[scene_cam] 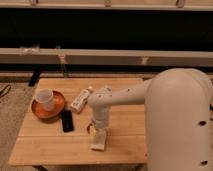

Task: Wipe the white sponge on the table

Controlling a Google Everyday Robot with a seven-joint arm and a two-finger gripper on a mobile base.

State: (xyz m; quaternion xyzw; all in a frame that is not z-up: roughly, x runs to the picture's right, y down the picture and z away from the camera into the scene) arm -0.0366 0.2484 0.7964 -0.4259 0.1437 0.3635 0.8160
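Observation:
The white sponge [99,140] is a small flat cream block lying on the light wooden slatted table [45,145], near the front edge at the middle. My gripper [98,131] points straight down at the end of the big white arm [130,95] and sits right on the sponge's far end. The sponge's near end sticks out below the gripper towards the table's front edge.
An orange bowl [56,107] holding a white cup [45,98] stands at the table's left. A black phone [67,120] lies beside it. A white capped bottle [81,99] lies left of the arm. A dark wall and a ledge run behind the table.

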